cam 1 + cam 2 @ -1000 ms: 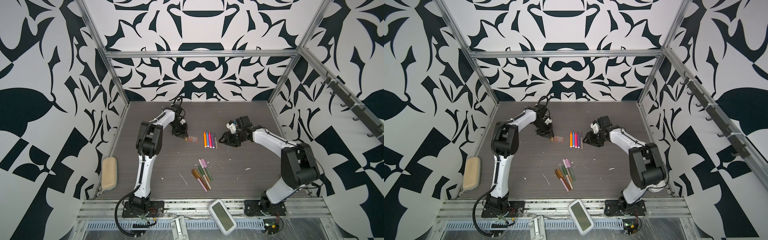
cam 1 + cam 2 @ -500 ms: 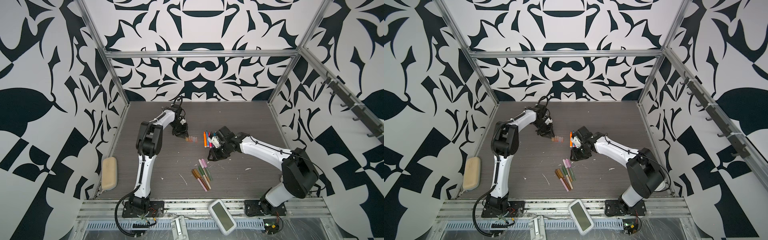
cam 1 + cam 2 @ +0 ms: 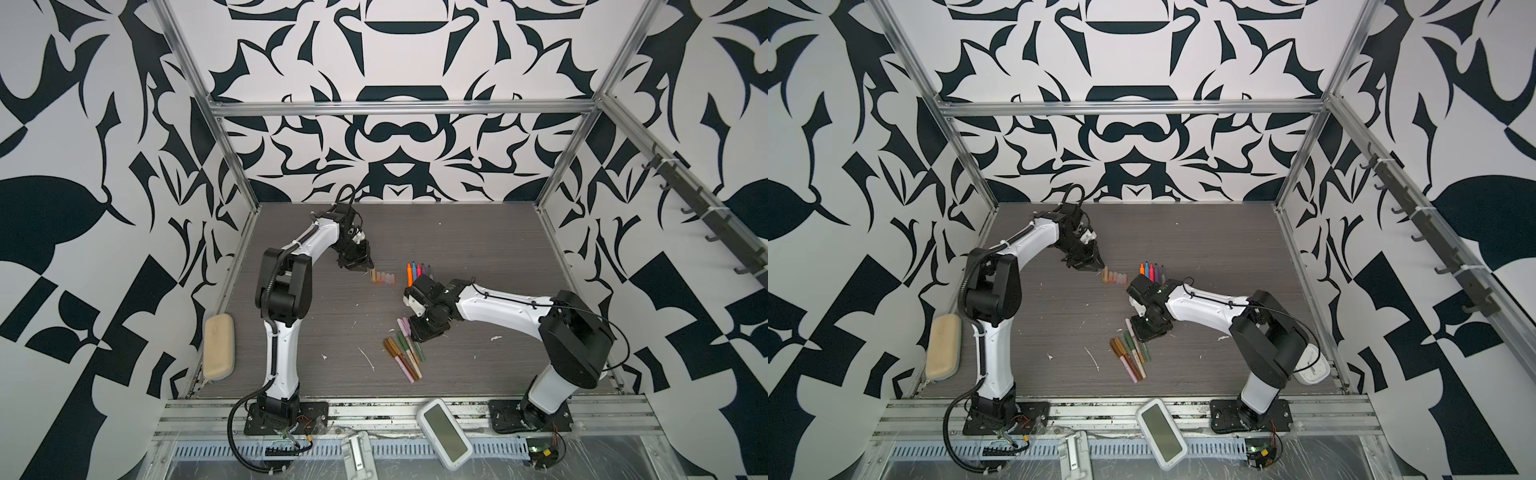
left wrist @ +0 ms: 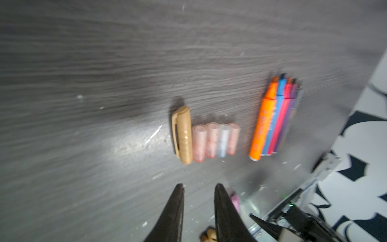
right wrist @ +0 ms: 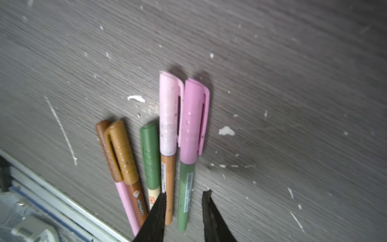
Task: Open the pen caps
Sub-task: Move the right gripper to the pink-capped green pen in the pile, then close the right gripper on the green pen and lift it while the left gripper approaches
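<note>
Five capped pens point(image 5: 167, 159) lie side by side at the table's front middle point(image 3: 405, 353). Their caps are brown, tan, green, pale pink and pink point(image 5: 192, 121). My right gripper point(image 5: 185, 192) hovers over their barrel ends, open, its fingers on either side of the green barrel point(image 5: 185, 197) without touching it. Further back, a loose tan cap point(image 4: 184, 136) and several translucent pink caps point(image 4: 211, 139) lie in a row beside several uncapped pens point(image 4: 270, 119). My left gripper point(image 4: 199, 186) stands open and empty just short of the loose caps point(image 3: 383, 277).
A tan pouch point(image 3: 219, 346) lies at the table's left edge. A white handheld device point(image 3: 444, 432) rests on the front rail. White flecks and a thin white sliver point(image 3: 368, 359) are scattered on the dark wood-grain tabletop.
My right arm has swung from beside the uncapped pens forward to the capped pens, and its jaws have narrowed. The left arm has raised its gripper a little.
</note>
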You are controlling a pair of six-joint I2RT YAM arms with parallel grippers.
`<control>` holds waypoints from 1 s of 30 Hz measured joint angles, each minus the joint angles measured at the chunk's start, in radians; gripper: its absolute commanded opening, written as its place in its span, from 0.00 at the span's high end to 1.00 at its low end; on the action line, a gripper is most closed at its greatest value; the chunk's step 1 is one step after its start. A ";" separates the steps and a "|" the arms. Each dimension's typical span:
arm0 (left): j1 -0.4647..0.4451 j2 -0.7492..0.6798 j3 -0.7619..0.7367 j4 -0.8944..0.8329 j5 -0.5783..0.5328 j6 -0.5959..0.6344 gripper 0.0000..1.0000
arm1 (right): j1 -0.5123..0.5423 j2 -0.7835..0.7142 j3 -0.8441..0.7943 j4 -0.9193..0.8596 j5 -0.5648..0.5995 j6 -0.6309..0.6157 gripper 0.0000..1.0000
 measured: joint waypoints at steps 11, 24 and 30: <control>0.037 -0.135 -0.023 0.087 0.055 -0.108 0.72 | 0.113 0.000 -0.058 -0.013 0.110 0.098 0.78; 0.033 -0.325 -0.193 0.275 0.156 -0.343 0.73 | 0.116 0.008 -0.069 -0.025 0.186 0.120 1.00; -0.014 -0.313 -0.266 0.300 0.190 -0.407 0.71 | 0.055 0.006 -0.028 -0.051 0.132 0.029 1.00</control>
